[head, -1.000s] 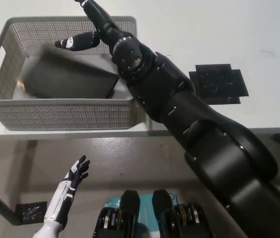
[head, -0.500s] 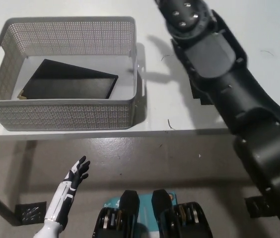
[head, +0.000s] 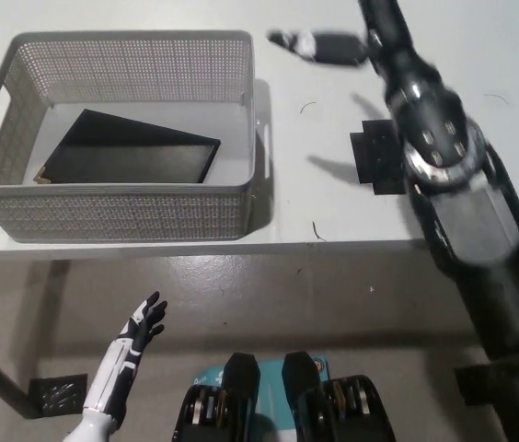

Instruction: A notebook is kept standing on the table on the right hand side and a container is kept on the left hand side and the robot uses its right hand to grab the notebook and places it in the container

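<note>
- Head view: one notebook (head: 131,149), black, lay flat on the floor of the one container (head: 121,214), a grey mesh basket at the left end of the white table (head: 333,207). One corner lay against the basket's left wall, by a small yellowish mark; none of it rose above the rim.
- Long axis of the notebook ran roughly left to right, tilted slightly down toward the right.
- Right hand (head: 319,46), black, was over the table beyond the basket's far right corner, clear of the rim. The notebook lay to its left and nearer the robot. The hand held nothing; its fingers were out of view past the top edge, so I could not tell how far apart they were.
- Left hand (head: 140,324), white, rested low, below the table's front edge, fingers spread and empty. It sat almost under the basket, though the task assigns the right hand.
- One black mat (head: 376,158) lay on the table, partly behind the right arm.
- Judgement: placement looked complete; only clearing the arm remained.
</note>
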